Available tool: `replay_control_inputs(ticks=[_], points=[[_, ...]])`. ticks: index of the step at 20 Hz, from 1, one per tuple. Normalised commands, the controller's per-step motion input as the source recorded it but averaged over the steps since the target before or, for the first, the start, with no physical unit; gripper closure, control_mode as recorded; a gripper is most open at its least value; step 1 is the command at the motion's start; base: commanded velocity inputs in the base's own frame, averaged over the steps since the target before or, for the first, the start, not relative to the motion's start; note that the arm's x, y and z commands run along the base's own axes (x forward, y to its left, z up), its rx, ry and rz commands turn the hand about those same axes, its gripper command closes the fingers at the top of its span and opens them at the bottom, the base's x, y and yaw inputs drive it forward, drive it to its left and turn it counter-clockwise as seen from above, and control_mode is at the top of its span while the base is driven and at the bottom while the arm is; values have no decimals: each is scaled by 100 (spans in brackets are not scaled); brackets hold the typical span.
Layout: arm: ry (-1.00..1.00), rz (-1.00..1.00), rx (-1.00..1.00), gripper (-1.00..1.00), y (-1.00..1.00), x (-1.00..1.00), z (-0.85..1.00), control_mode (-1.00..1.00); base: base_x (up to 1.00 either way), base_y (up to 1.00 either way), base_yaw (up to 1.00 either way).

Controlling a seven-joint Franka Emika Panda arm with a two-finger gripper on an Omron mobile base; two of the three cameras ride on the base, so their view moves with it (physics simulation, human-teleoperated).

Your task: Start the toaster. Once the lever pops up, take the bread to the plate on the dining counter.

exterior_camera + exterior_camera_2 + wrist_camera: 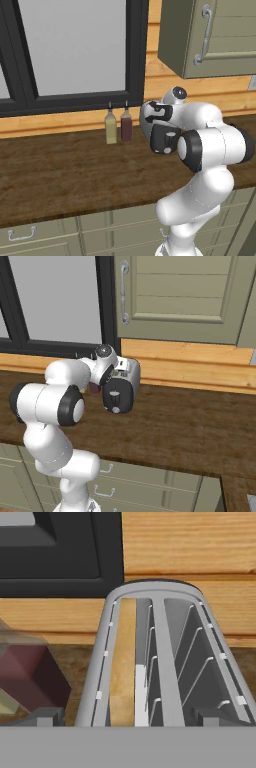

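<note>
Wood-grain table point(200, 426) under the window carries the toaster point(121, 387), beside two bottles point(118, 127). Bread point(122, 662) is seen seated in the left slot. The gripper point(128, 717) is held wide open just above; the front lever point(116, 400) should be pressed straight down.

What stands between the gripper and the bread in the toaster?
Nothing visible. In the hand view the open gripper looks forward and down at a slant over the toaster, and the bread sits in its left slot with no object over it.
</note>
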Motion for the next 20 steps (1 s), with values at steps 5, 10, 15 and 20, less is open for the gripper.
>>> replay_control_inputs(ticks=[5, 10, 15, 20], points=[[0, 0, 0, -100, 0, 1, 0, -100, 0, 0, 0], [0, 0, 0, -100, 1, 3, -3, -100, 0, 0, 0], [0, 0, 0, -100, 1, 4, 0, -100, 0, 0, 0], [0, 0, 0, -100, 0, 1, 0, -100, 0, 0, 0]])
